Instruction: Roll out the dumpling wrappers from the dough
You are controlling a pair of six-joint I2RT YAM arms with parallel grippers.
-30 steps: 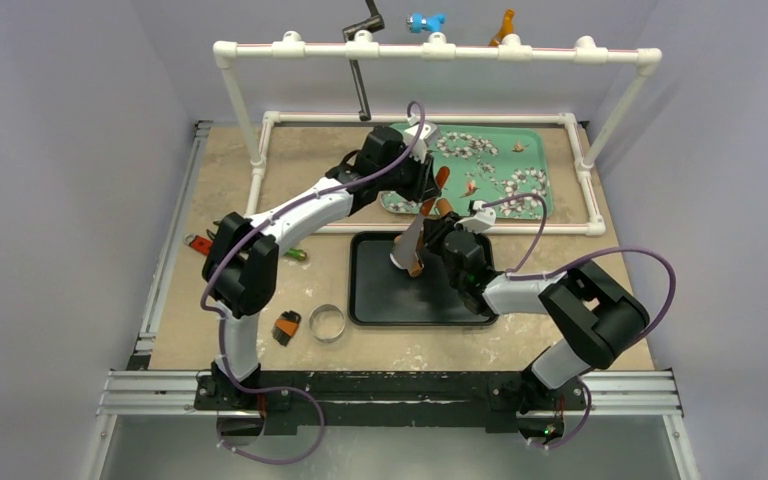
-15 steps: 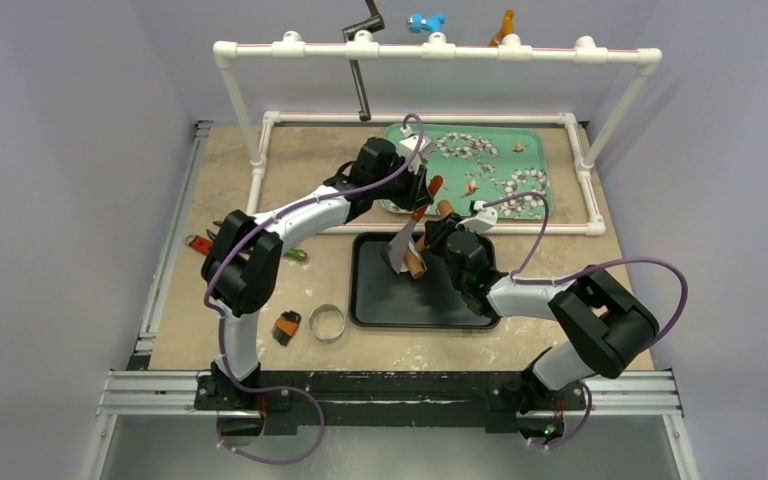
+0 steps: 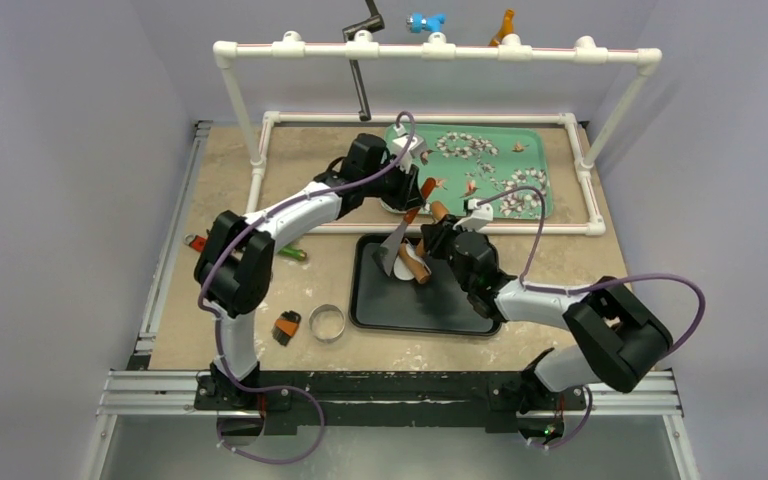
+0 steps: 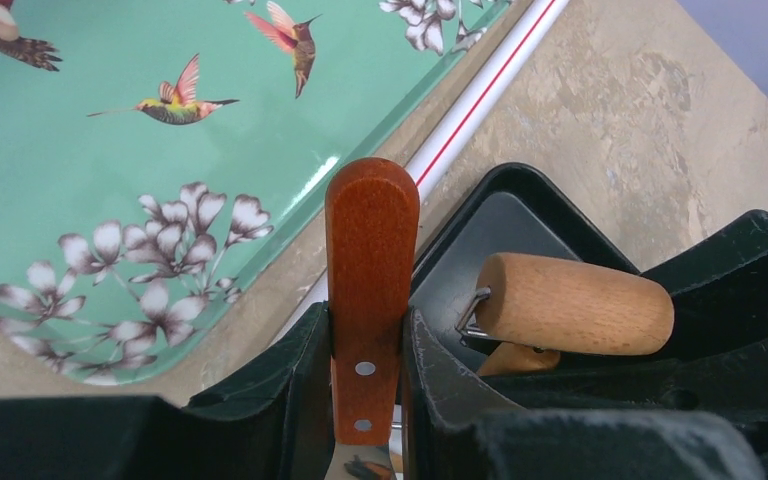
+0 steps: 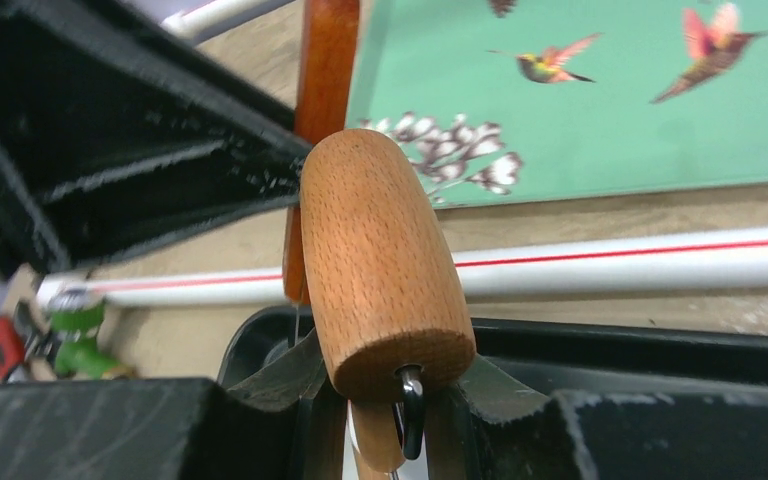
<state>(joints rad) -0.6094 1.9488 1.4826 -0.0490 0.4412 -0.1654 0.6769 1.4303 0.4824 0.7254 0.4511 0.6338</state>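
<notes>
My left gripper (image 3: pixel 417 190) is shut on the red-brown wooden handle of a metal spatula (image 4: pixel 371 270). Its blade (image 3: pixel 394 246) slants down onto the black tray (image 3: pixel 430 305). My right gripper (image 3: pixel 433 241) is shut on the handle of a small wooden roller (image 5: pixel 380 260), whose drum (image 3: pixel 440 211) sits just above the fingers. A white dumpling wrapper (image 3: pixel 403 268) lies on the tray under the blade tip and roller handle, mostly hidden. The two grippers are close together near the middle of the tray's far edge. The roller also shows in the left wrist view (image 4: pixel 570 303).
A green floral tray (image 3: pixel 480 170) lies behind a white pipe frame (image 3: pixel 520 229). A metal ring cutter (image 3: pixel 327 322) and an orange-black tool (image 3: pixel 285 327) lie left of the black tray. Red (image 3: pixel 197 243) and green (image 3: pixel 295 254) tools lie further left.
Both grippers have shifted only slightly. The spatula blade has come lower over the tray, and the white disc now shows beneath it.
</notes>
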